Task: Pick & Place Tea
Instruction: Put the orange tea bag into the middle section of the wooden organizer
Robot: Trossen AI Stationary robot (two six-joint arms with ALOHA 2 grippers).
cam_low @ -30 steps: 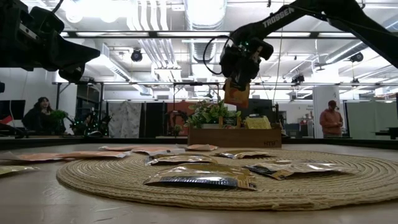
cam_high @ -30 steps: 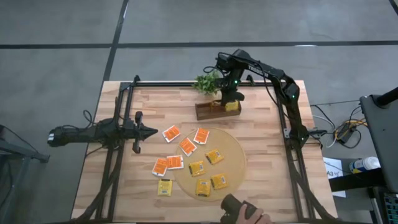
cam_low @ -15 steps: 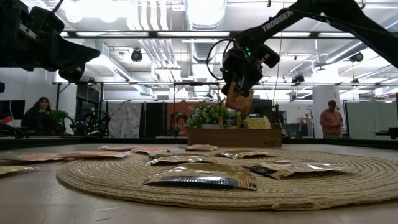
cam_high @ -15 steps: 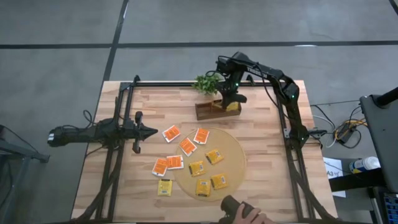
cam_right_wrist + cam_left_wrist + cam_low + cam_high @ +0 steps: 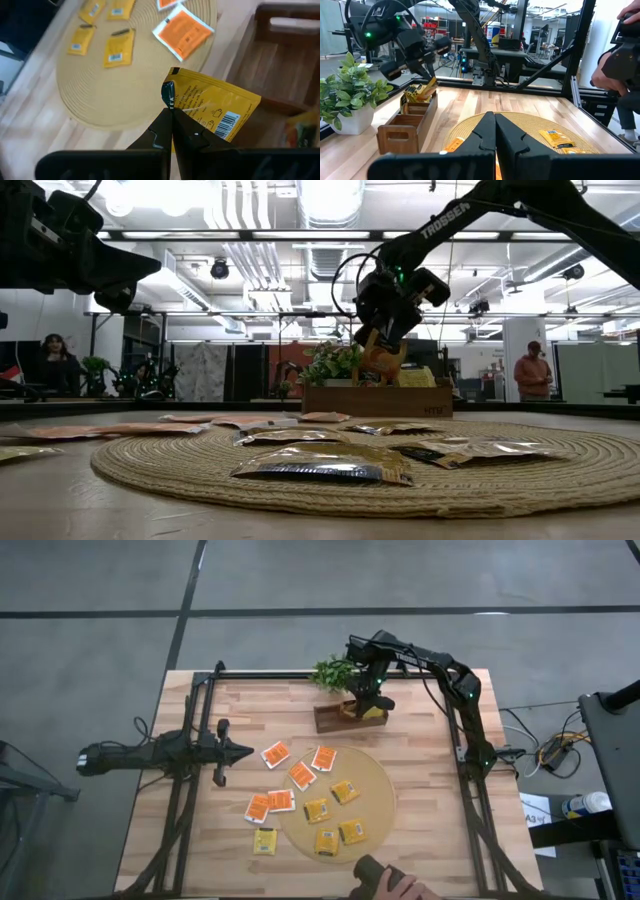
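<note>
The right claw (image 5: pixel 371 700), pinched shut on a yellow tea packet (image 5: pixel 215 110), hangs tilted just above the wooden box (image 5: pixel 349 717), which lies directly beneath it, while the left claw (image 5: pixel 243 751), closed and empty, waits well away from the box.

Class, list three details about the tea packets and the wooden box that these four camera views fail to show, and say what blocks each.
- How many packets already sit in the brown wooden box: high view, right claw covers it.
- Print on the far side of the held yellow foil tea packet: right wrist view, facing away.
- Undersides of the flat orange-red square packets: every view, hidden by the surface beneath.
</note>
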